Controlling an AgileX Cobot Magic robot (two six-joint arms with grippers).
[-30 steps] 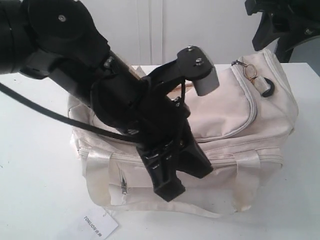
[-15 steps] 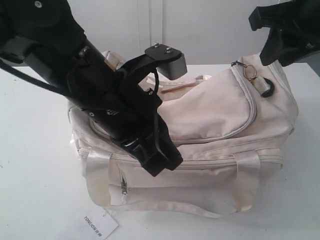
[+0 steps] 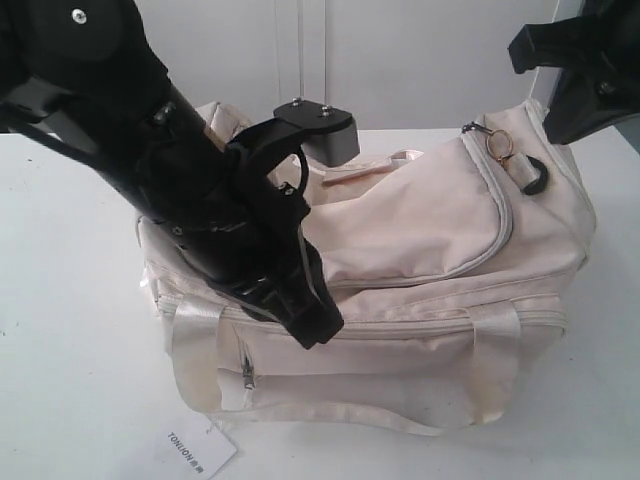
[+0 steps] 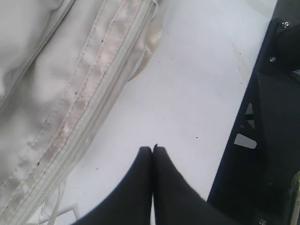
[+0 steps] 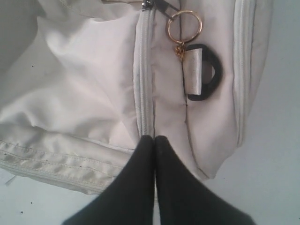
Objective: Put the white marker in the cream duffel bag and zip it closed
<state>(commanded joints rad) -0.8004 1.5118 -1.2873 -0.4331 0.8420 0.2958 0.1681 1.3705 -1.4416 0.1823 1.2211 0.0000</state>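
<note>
The cream duffel bag (image 3: pixel 430 260) lies on the white table, its curved top zipper run all the way round to the gold ring pull (image 3: pixel 497 145) at the right end. The white marker is out of view. My left gripper (image 3: pixel 312 325) is shut and empty, hanging over the bag's front left side; in the left wrist view its tips (image 4: pixel 153 149) are over bare table beside the bag's zip seam (image 4: pixel 89 126). My right gripper (image 5: pixel 154 138) is shut and empty, just short of the zipper end, the gold ring pull (image 5: pixel 183 27) and a black D-ring (image 5: pixel 206 72).
A small white paper tag (image 3: pixel 192 449) with printed text lies on the table before the bag's front left corner. The left arm (image 3: pixel 180 200) covers much of the bag's left half. A black frame (image 4: pixel 262 140) shows at the table's edge in the left wrist view.
The left arm has swung back to the left and risen, its gripper moving from the bag's front middle to its front left. The right arm has drawn slightly to the right.
</note>
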